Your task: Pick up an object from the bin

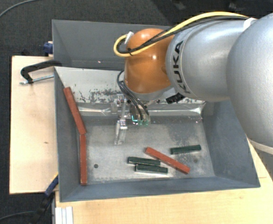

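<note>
Jaws noted above the bare floor of the bin [103, 148], near its middle; their opening cannot be told, and nothing is seen held. Red bar [166, 160] and dark green bars [143, 161] are clustered near the front edge. Risks judged: an empty closure here, or neighbouring bars dragged along.

Red-brown sticks [74, 110]: three, two at the left, one near right.
Dark green sticks [185, 149]: three, all near right.

Grey metal bin [187, 129], two red sticks [75, 111] by left wall, third red stick [168, 160] among green sticks [143, 161]
</note>
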`<state>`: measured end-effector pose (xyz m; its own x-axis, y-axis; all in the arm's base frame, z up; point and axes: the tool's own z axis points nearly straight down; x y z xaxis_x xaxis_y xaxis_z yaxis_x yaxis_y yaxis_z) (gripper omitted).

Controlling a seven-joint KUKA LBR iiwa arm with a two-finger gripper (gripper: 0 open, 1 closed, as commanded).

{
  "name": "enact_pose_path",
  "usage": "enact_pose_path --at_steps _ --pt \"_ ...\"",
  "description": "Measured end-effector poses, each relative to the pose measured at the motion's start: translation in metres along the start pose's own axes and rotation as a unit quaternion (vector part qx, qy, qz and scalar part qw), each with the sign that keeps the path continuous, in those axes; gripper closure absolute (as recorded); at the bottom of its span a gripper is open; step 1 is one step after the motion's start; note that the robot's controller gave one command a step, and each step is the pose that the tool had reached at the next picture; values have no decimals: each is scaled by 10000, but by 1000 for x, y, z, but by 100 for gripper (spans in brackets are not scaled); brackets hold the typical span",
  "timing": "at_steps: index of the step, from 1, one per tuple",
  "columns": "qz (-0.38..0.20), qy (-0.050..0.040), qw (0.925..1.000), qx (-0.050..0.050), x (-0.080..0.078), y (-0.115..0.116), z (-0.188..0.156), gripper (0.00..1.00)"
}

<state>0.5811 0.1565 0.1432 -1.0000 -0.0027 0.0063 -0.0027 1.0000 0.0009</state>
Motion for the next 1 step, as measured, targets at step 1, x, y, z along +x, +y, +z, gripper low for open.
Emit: enact_pose_path --at_steps 1 --pt "373 -8 9993 11 -19 -43 77 0"
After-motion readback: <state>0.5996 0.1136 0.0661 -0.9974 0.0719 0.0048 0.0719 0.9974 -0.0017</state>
